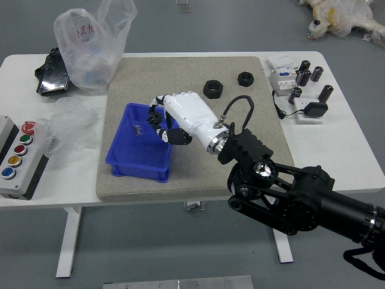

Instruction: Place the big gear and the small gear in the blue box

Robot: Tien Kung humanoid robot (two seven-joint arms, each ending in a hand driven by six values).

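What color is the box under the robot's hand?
Blue; the head view, the only one here, shows the box clearly.

Right arm (289, 192): in from the right, bent, angled forward and leftward | wrist (220, 142): ahead of the forearm joints, in line with the hand | right hand (191, 114): raised, pale back up, pointing left | fingers (178, 136): curled inward in a grip
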